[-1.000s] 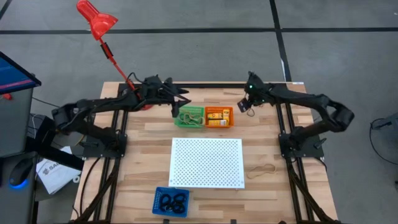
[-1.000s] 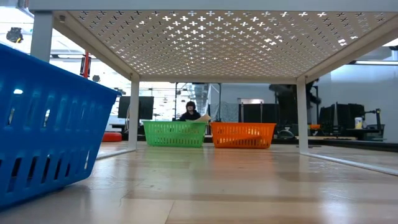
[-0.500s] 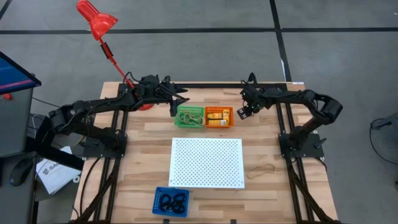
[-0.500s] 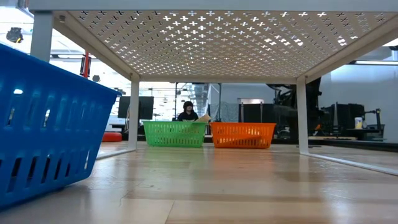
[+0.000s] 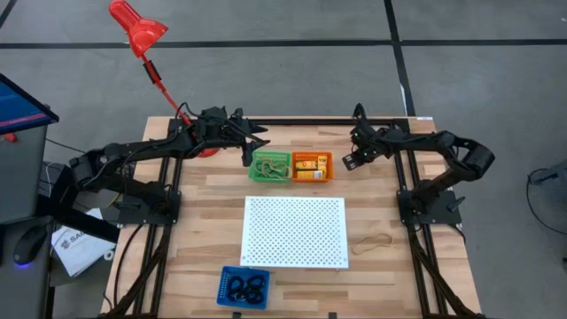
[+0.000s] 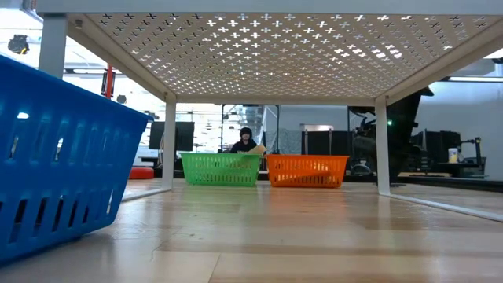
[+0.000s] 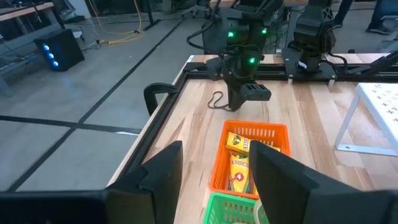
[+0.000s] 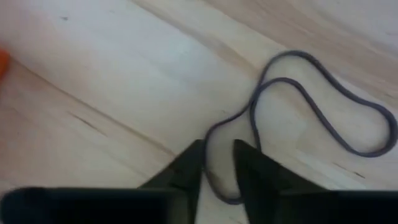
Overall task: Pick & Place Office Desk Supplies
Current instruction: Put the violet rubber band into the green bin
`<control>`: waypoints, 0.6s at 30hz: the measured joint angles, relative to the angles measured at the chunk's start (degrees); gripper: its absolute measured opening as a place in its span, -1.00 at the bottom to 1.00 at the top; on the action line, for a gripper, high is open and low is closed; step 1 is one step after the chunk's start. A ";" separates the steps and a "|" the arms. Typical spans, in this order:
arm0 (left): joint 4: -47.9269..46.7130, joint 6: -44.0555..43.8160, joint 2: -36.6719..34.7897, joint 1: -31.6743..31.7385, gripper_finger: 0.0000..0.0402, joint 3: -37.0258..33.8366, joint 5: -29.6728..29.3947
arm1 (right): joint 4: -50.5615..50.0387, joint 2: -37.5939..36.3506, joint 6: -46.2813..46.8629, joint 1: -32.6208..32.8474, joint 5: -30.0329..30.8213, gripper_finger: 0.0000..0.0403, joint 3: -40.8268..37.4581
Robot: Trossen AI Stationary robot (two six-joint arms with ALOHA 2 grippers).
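Note:
A thin rubber band (image 8: 311,106) lies flat on the wood just right of the orange tray (image 5: 312,166); it also shows in the left wrist view (image 7: 214,99). My right gripper (image 8: 217,155) points down at it. Its fingers are a narrow gap apart, and one end of the band runs between them. The orange tray holds yellow-orange blocks (image 7: 239,165). The green tray (image 5: 270,166) holds tan bands. My left gripper (image 5: 255,146) hovers open and empty at the green tray's far left corner. My right gripper comes from above, pointing down, with a finger (image 8: 193,165) on each side of the band's end strand (image 8: 208,134). The band lies slack on the table. I cannot tell whether the fingers touch it.
A white perforated board (image 5: 294,230) stands on legs at mid-table. A second rubber band (image 5: 372,239) lies to its right. A blue tray (image 5: 242,288) with black rings sits at the near edge. A red lamp (image 5: 137,27) rises at the far left.
My right gripper has come down and a little toward the near edge, to the table beside the orange tray's right side. Its arm has barely shifted sideways.

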 joint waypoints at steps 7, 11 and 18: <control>0.49 -0.15 0.00 -0.02 -0.18 0.00 0.58 | 0.06 -0.51 -0.86 1.47 -1.94 -0.97 -0.06; 0.50 -0.20 0.00 -0.23 -0.20 0.00 1.77 | 1.84 -4.51 -0.96 4.58 -7.09 -0.99 -0.37; 2.17 -0.07 0.03 -2.18 -0.21 -0.01 1.86 | 5.60 -19.63 -1.08 9.01 -9.50 -1.00 -0.15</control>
